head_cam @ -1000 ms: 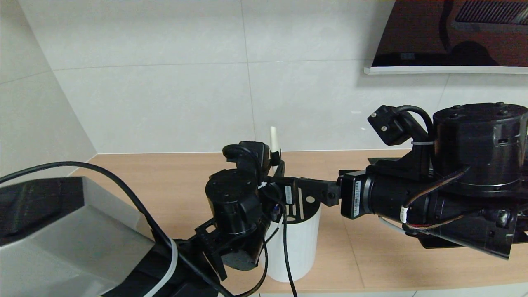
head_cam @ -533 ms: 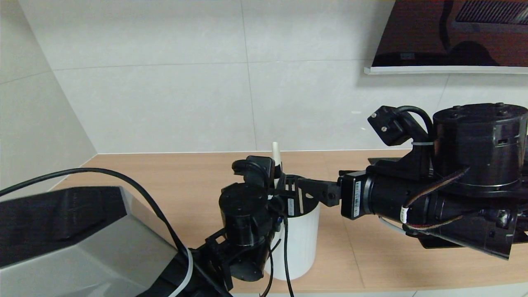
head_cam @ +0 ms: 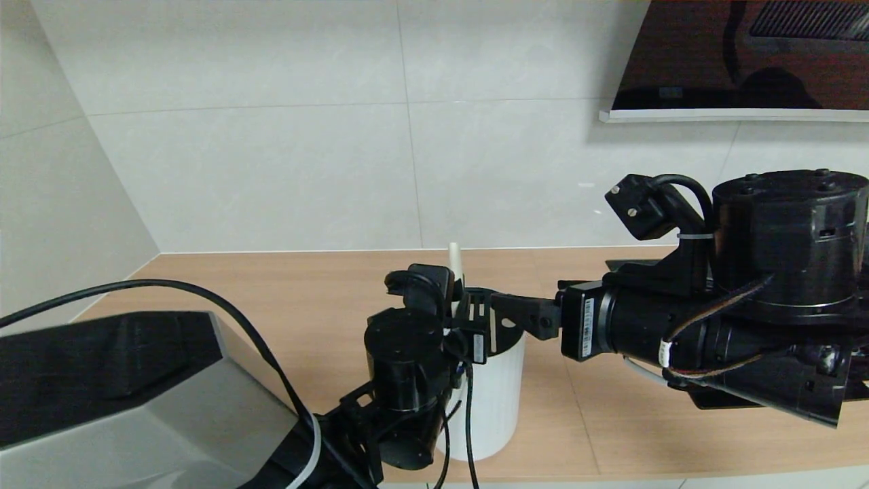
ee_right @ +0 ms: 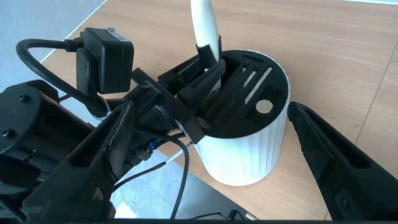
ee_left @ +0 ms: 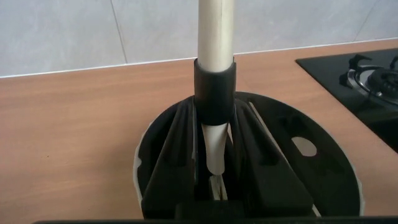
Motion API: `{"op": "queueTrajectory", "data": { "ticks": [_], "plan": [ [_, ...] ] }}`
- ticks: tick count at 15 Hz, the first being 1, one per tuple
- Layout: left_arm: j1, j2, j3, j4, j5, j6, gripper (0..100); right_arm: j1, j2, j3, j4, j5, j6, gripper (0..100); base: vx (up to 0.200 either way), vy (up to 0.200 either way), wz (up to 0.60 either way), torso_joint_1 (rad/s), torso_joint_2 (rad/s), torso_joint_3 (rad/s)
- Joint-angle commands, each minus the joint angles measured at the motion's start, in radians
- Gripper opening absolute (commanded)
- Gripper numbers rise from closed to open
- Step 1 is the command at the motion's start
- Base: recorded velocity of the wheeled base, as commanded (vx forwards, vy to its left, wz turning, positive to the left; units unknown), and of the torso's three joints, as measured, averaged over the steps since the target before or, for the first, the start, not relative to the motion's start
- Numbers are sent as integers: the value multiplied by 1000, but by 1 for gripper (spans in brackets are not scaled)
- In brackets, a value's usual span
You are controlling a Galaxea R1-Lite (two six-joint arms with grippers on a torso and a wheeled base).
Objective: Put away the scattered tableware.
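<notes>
Cream-handled utensil [ee_left: 214, 31] upright, lower end already down in a slot of the black insert [ee_right: 249, 81] topping the white holder [head_cam: 495, 401], handle poking above the rim. Pinched partway up the handle by the left gripper [ee_left: 214, 93], jaws closed tight on it.

Versus a second ago: clearly lower and shifted a little toward the robot's right, left arm dropped along with it. Hardly any shift over the last half second, so probably bottoming out in the slot.

Flanked by the right gripper [head_cam: 506, 318], jaws spread wide either side of the holder, gripping nothing. Cannot tell whether touching the wall. No move there across the frames.

Holder standing on the wooden tabletop [head_cam: 285, 299], near its front edge.

Meaning for the task: one piece as good as stowed. Likely left: open the left jaws, back off to the left clear of the handle. Risk of dragging the utensil back out if opened too little.
</notes>
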Motion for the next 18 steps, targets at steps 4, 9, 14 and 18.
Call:
{"op": "queueTrajectory", "data": {
  "ticks": [4,9,14,18],
  "plan": [
    [-4,-5,12,0,0,3,100,1,1,0,0,0,0,100,0,0,0,0,0,0],
    [-4,-34,21,2,-3,4,100,1,1,0,0,0,0,100,0,0,0,0,0,0],
    [-4,-63,28,8,-3,4,100,1,1,0,0,0,0,100,0,0,0,0,0,0],
    [6,-145,43,15,-9,3,100,-1,2,0,0,-2,0,100,0,0,0,0,0,0]
  ]
}}
